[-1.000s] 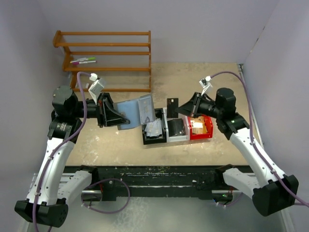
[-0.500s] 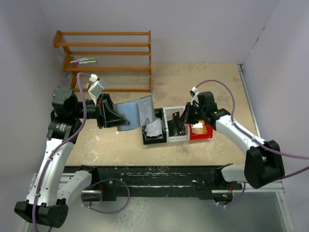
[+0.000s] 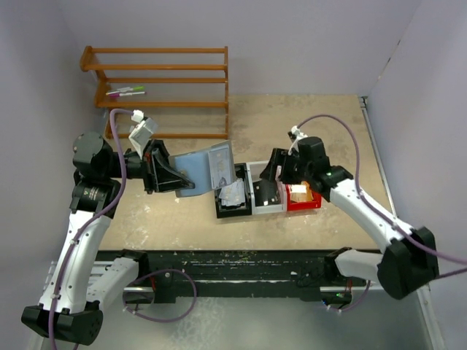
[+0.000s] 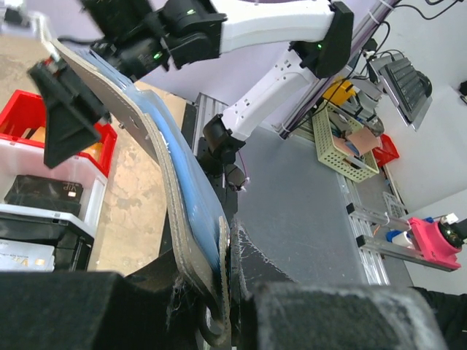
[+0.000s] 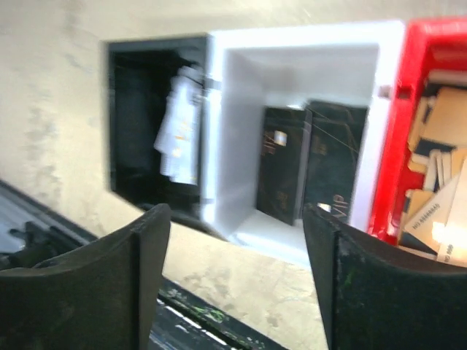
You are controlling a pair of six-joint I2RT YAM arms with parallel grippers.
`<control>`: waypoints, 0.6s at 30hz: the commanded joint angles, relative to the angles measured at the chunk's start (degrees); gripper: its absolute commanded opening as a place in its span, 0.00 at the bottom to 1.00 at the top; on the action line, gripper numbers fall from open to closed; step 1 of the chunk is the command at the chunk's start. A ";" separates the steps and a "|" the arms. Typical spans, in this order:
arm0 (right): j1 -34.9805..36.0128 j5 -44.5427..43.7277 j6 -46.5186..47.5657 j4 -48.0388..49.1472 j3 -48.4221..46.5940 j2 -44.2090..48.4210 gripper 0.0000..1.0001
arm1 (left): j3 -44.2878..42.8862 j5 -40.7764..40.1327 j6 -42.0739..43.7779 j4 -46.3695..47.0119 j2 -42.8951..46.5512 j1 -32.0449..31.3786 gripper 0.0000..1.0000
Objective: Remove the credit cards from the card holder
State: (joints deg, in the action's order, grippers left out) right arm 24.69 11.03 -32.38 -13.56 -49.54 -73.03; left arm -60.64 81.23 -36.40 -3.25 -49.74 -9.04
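The blue-grey card holder (image 3: 208,169) hangs open above the table, left of the bins, and my left gripper (image 3: 179,177) is shut on its near edge. In the left wrist view the card holder (image 4: 174,164) runs edge-on away from the left gripper (image 4: 228,292). My right gripper (image 3: 270,170) hovers open over the white bin (image 3: 257,169), nothing between its fingers. Below the right gripper (image 5: 237,222), two black credit cards (image 5: 281,175) lean in the white bin (image 5: 292,55). Pale silvery cards lie in the black bin (image 5: 146,51).
The black bin (image 3: 221,206), the white bin and a red bin (image 3: 312,201) sit side by side mid-table; the red bin (image 5: 412,87) holds tan cards (image 5: 438,168). A wooden rack (image 3: 160,87) with markers (image 3: 125,92) stands at the back left.
The right gripper brought a black card down over the white bin and opened; the card now rests in that bin. The left gripper kept its grip on the holder, barely shifting.
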 commanded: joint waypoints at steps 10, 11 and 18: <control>5.39 23.26 -32.01 53.58 5.09 21.71 0.94 | -0.51 -0.98 -7.27 11.39 0.11 -0.10 0.00; 7.07 22.62 -31.43 54.00 4.42 21.26 0.95 | -0.48 -1.06 -7.59 11.81 0.16 -0.10 0.00; 15.95 20.29 -28.75 56.70 0.87 14.06 0.96 | -0.21 -1.39 -10.88 15.64 -0.16 -0.10 0.00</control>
State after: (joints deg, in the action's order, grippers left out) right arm 37.54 31.07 -59.72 35.11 -45.93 -55.81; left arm -60.45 80.82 -44.95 6.83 -50.04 -9.04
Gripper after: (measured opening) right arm 0.959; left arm 0.176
